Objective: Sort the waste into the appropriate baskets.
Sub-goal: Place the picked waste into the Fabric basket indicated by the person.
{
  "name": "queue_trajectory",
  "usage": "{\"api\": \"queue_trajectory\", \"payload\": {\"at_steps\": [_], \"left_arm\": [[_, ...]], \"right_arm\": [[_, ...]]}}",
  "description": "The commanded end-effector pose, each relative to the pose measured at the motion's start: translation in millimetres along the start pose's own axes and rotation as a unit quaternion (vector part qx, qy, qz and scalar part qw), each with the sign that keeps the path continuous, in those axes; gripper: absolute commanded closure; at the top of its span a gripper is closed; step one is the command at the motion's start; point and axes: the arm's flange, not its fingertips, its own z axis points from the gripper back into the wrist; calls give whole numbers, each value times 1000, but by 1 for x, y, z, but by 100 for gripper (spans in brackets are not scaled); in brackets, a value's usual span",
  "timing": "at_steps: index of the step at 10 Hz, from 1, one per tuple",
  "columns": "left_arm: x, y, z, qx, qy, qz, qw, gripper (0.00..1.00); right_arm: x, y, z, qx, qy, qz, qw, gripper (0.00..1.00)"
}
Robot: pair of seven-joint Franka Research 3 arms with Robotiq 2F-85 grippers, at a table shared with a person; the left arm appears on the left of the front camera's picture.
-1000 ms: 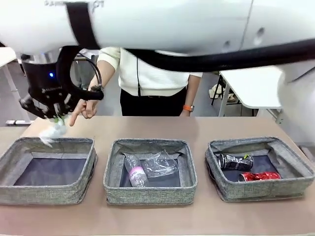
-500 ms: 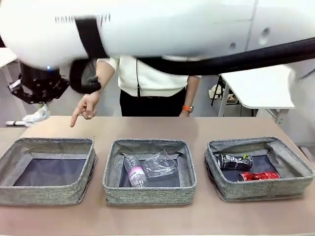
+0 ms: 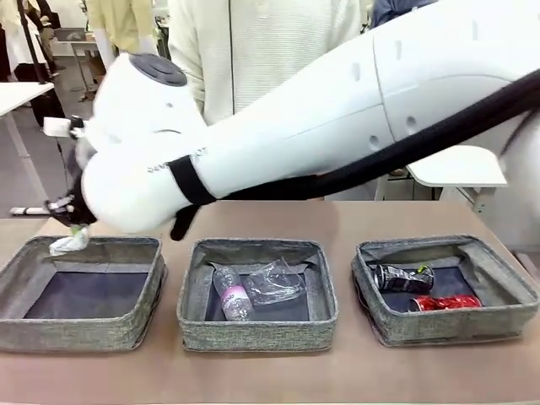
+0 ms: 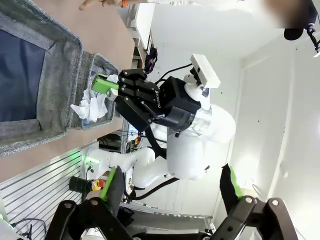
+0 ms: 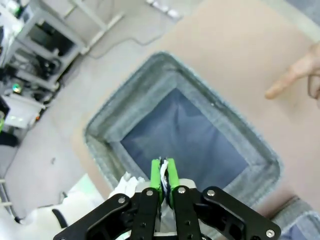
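Right wrist view puts you closest: your right gripper (image 5: 163, 175) has its green pads pinched tight on the crumpled white paper wad (image 5: 131, 183), soft and creased, and it now hangs above the left basket (image 5: 155, 87). Half a second ago the wad was higher and left of that bin's far corner, so the carry is nearly over and, by my judgement, only the release remains. In the front view the wad (image 3: 67, 244) sits at the basket's far-left rim, low grey woven walls around a dark flat lining. The middle basket (image 3: 256, 331) holds the ribbed clear plastic bottle with pink label (image 3: 231, 296) and the crinkled clear plastic cup (image 3: 273, 282); the right basket (image 3: 447, 325) holds the crushed dark can (image 3: 403, 277) and glossy red soda can (image 3: 445, 302). Your left gripper (image 4: 170, 192) stands wide, holding nothing. Farthest, the person's pointing hand (image 5: 298, 78) hovers over the table.
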Motion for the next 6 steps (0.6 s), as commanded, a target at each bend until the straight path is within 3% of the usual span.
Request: {"api": "queue_trajectory", "payload": {"at_steps": [1, 3, 6], "left_arm": [[-3, -1, 2, -3, 1, 0, 1000, 0], [-3, -1, 2, -3, 1, 0, 1000, 0], [-3, -1, 2, -3, 1, 0, 1000, 0]], "right_arm": [[-12, -2, 31, 1, -5, 14, 1000, 95], [-13, -2, 27, -1, 7, 9, 1000, 95], [-13, -4, 27, -11, 7, 1, 1000, 6]]}}
